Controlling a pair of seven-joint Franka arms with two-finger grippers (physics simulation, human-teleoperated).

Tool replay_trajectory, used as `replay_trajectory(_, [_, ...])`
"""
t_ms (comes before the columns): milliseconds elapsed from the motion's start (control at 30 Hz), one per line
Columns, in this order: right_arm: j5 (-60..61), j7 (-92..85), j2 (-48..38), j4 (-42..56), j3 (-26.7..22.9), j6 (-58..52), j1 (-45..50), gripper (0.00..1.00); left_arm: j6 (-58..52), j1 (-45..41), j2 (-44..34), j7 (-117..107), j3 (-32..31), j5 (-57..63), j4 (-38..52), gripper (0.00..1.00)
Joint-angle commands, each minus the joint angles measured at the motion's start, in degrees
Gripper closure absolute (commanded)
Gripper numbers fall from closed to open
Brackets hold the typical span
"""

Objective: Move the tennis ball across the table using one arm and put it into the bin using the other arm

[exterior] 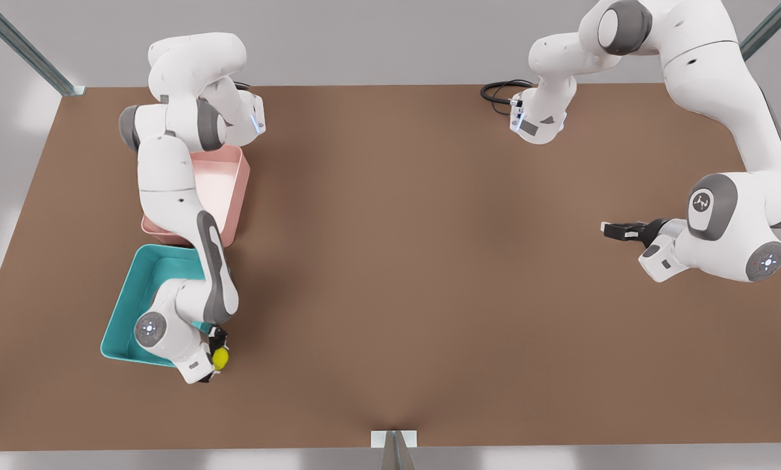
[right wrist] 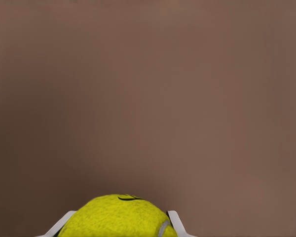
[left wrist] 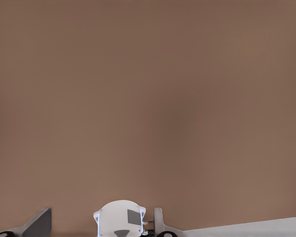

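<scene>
Starting at the front view's left: the pink tray [exterior: 224,183] is sitting near the table's [exterior: 397,261] left edge, toward the far side, w/ the teal bin [exterior: 129,307] just beside it on the near side. One white arm is reaching over both trays. That's the right arm, since its wrist view is showing the ball. The right gripper [exterior: 219,349] is hanging just past the bin's near-right corner, fingers clamped on the tennis ball [exterior: 221,358]. In the right wrist view the tennis ball [right wrist: 121,217] is sitting between two pale fingers [right wrist: 173,222], w/ bare brown table beyond it. Whether the ball is touching the surface or lifted, can't tell.

Moving right: the table's middle is showing plain brown. Near the far edge a black cable [exterior: 498,91] is curling beside the other arm's base.

Toward the right edge the left gripper [exterior: 609,228] is waiting, pointing at the table's centre, holding nothing; fingers parted or closed, can't tell.
</scene>
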Motion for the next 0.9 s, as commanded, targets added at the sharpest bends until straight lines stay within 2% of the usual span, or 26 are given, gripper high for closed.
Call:
replay_trajectory(0, [0.27, -0.11, -0.47, -0.01, 0.03, -0.41, 0.43, 0.49, -0.04, 0.00, -0.07, 0.00, -0.01, 0.02, 0.04, 0.00])
replay_trajectory(100, [0.01, -0.28, -3.89, -0.71, 0.03, -2.78, 1.48, 0.49, -0.04, -0.09, -0.07, 0.00, -0.01, 0.02, 0.04, 0.00])
replay_trajectory(233, [-0.52, 0.16, -17.42, -6.60, -1.37, -18.67, 0.95, 0.49, -0.04, -0.44, -0.16, 0.00, -0.10, 0.20, 0.04, 0.00])
replay_trajectory(300, [-0.69, -0.63, -20.42, -6.60, -5.41, -25.98, 0.95, 0.49, 0.40, -0.70, -0.24, 0.00, -0.19, 0.20, 0.22, 0.00])
replay_trajectory(400, [-4.91, -0.02, -18.84, -6.60, -9.55, -26.77, 0.51, 0.49, 0.40, -1.14, -0.16, -0.09, -0.19, 0.29, 0.57, 0.00])
replay_trajectory(433, [-4.82, 0.07, -18.48, -7.12, -9.90, -26.77, 0.51, 0.22, 0.49, -1.05, -0.16, -0.09, -0.19, 0.20, 0.57, 0.00])
replay_trajectory(467, [-4.12, -0.02, -18.48, -7.92, -9.81, -26.77, -0.28, 0.00, 0.49, -1.05, -0.16, -0.09, -0.19, 0.29, 0.57, 0.00])
replay_trajectory(600, [-3.77, 0.68, -18.48, -7.39, -9.64, -26.77, 0.07, 0.00, 0.40, -1.05, -0.16, -0.18, -0.19, 0.29, 0.57, 0.00])
replay_trajectory(667, [-1.92, 21.81, -19.01, -5.02, -9.73, -28.52, 0.42, 0.00, 0.31, -1.05, -0.16, -0.26, -0.19, 0.29, 0.57, 0.00])
replay_trajectory(733, [-5.07, 67.75, -19.36, 0.17, -10.43, -34.86, 2.89, 0.00, 0.31, -1.14, -0.16, -0.26, -0.19, 0.29, 0.66, 0.00])
replay_trajectory(767, [-7.55, 76.26, -21.20, 2.44, -10.34, -41.15, 3.68, 0.00, 0.40, -1.14, -0.16, -0.26, -0.19, 0.20, 0.57, 0.00])
replay_trajectory(800, [-6.50, 79.33, -21.38, 8.95, -10.16, -49.25, 3.50, 0.00, 0.31, -1.14, -0.16, -0.26, -0.19, 0.20, 0.57, 0.00])
replay_trajectory(867, [-7.72, 84.94, -26.73, 8.61, -9.91, -57.16, 4.03, 0.00, 0.31, -1.14, -0.16, -0.26, -0.19, 0.20, 0.57, 0.00])
